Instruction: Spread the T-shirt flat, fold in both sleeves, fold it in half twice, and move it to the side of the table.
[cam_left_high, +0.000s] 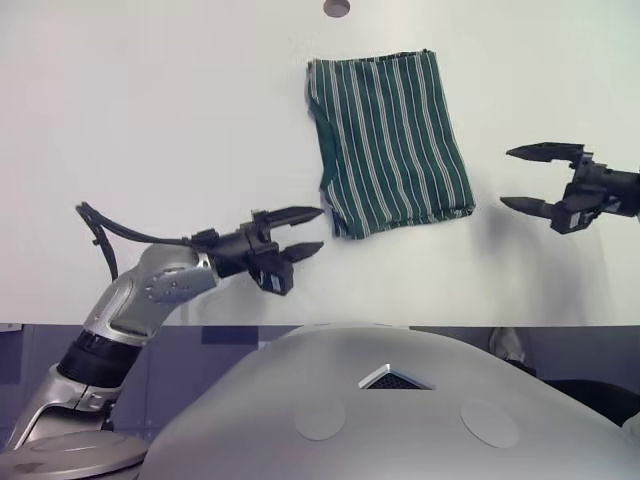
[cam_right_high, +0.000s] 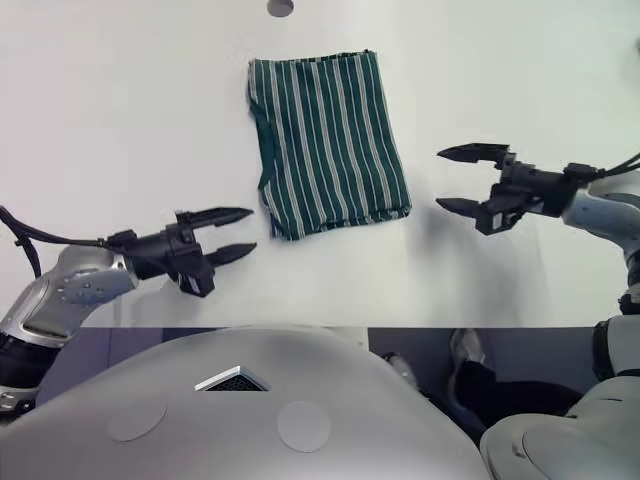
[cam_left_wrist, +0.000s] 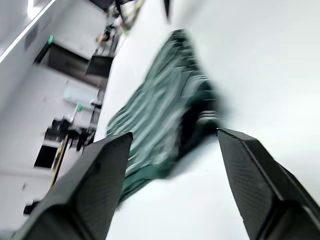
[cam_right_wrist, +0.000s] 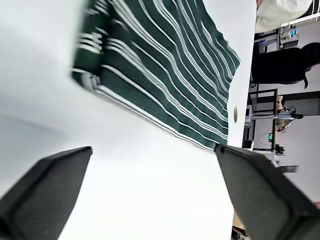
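Observation:
The T-shirt (cam_left_high: 388, 142), dark green with thin white stripes, lies folded into a compact rectangle on the white table (cam_left_high: 150, 120), a little right of centre. My left gripper (cam_left_high: 311, 229) hovers open just off the shirt's near left corner, fingers pointing toward it. My right gripper (cam_left_high: 517, 179) stands open to the right of the shirt's near right corner, a short gap away. The left wrist view has the folded shirt (cam_left_wrist: 160, 120) lying just beyond the two open fingers. From the right wrist, the same shirt (cam_right_wrist: 160, 75) is seen beyond the fingers.
A small round hole (cam_left_high: 337, 7) sits in the tabletop at the far edge, above the shirt. The table's near edge (cam_left_high: 200, 324) runs just below my left arm. White tabletop stretches wide to the left of the shirt.

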